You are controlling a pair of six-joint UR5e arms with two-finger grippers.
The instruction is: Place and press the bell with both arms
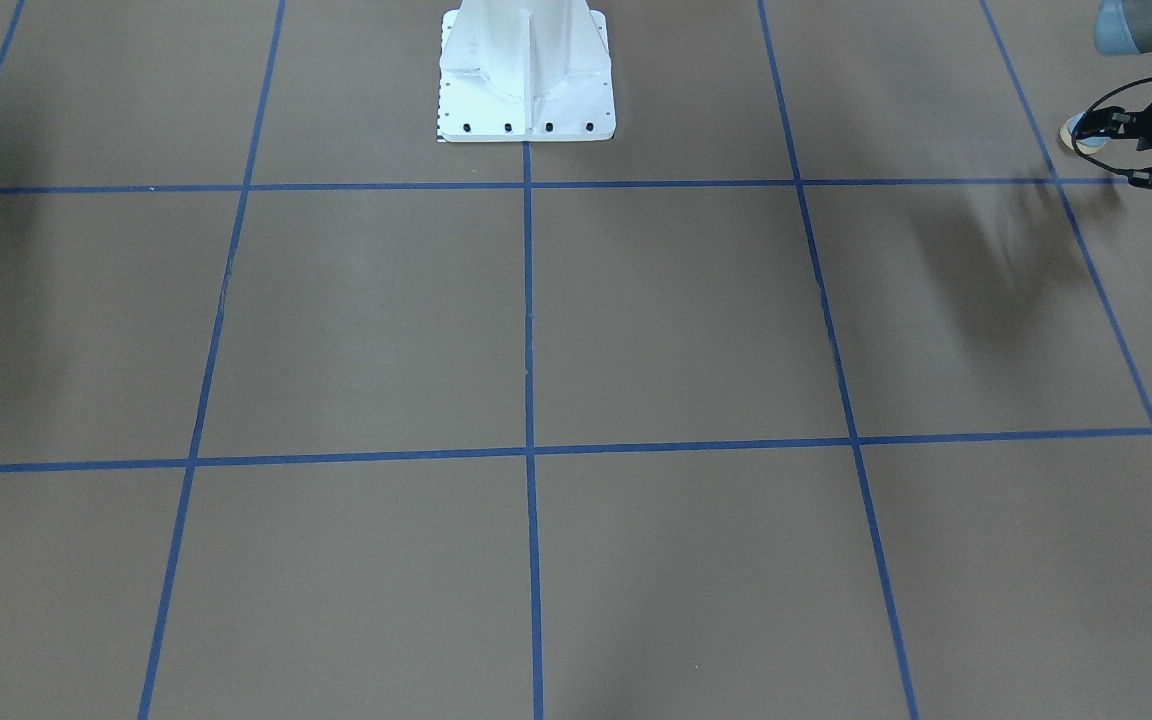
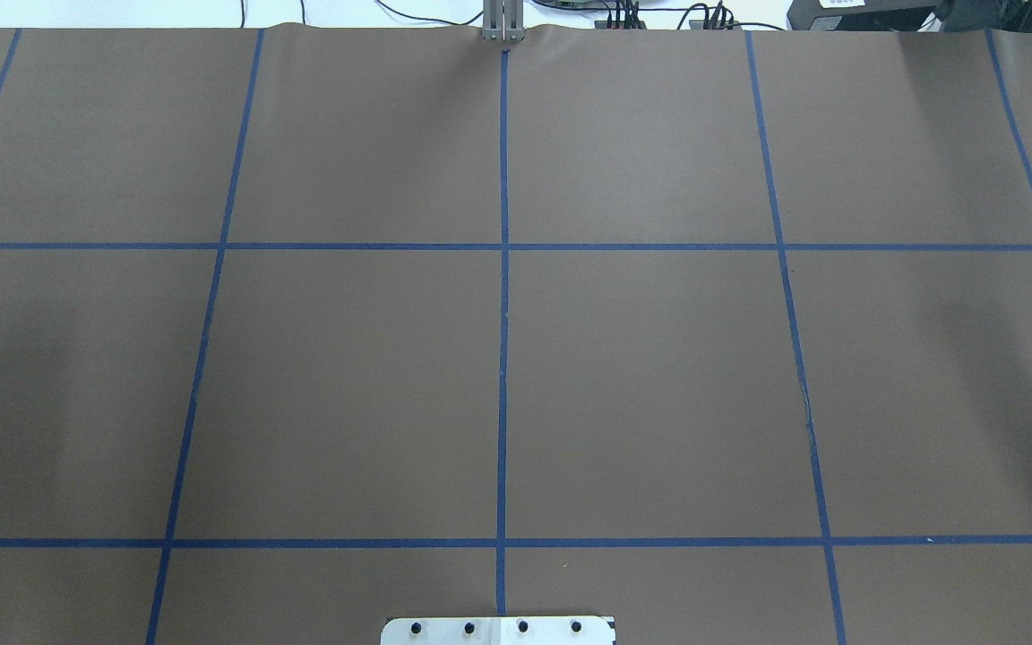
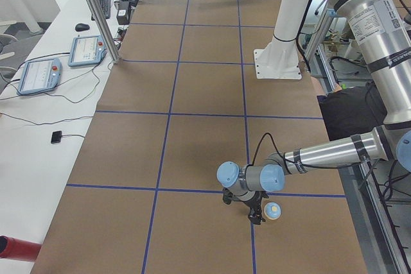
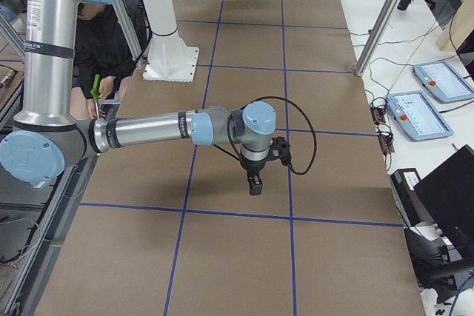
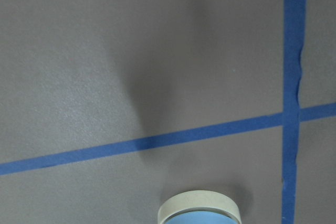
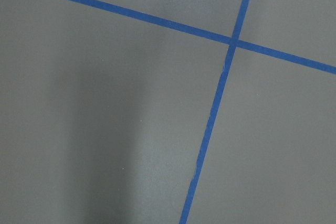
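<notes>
The light-blue bell (image 1: pixel 1084 134) with its cream base ring stands on the brown table at the robot's far left. It also shows in the exterior left view (image 3: pixel 273 210) and at the bottom edge of the left wrist view (image 5: pixel 199 211). My left gripper (image 1: pixel 1136 155) hangs low over the table with its black fingers spread. One fingertip (image 1: pixel 1104 125) is right beside the bell, and the gripper holds nothing. My right gripper (image 4: pixel 254 184) points down above bare table and shows only in the exterior right view. I cannot tell whether it is open or shut.
The white pedestal base (image 1: pixel 526 95) stands at the table's robot side. Blue tape lines (image 2: pixel 503 358) divide the brown table into squares. Two tablets (image 3: pixel 40 75), cables and an aluminium post (image 3: pixel 96 14) are on the side bench. A person (image 4: pixel 111 49) sits behind the robot.
</notes>
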